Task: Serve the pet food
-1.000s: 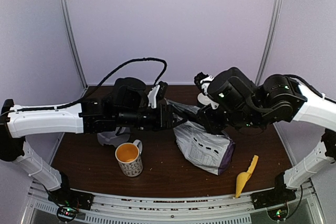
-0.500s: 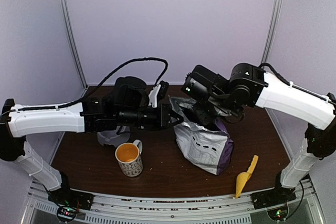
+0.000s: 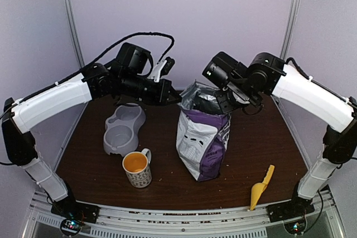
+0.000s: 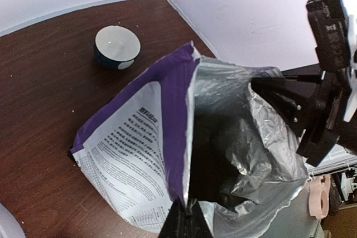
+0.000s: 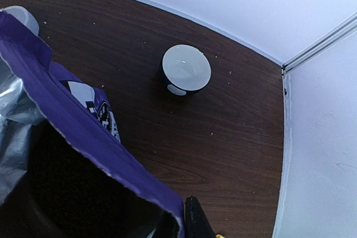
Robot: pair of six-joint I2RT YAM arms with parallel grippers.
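While the pet food bag (image 3: 201, 137) stands up in the middle of the table (image 3: 268, 137), the left claw (image 3: 178, 100) and right claw (image 3: 227, 104) each pinch its open top. Left wrist: shut fingers (image 4: 179, 224) nip the rim. Right wrist: fingers (image 5: 195, 222) nip the purple rim; inside looks dark.

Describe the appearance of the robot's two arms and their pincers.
The left arm and right arm have smooth white shells with bulky black joints and wrists. A black cable loops over the left arm. The left pincer and right pincer have slim black fingers.
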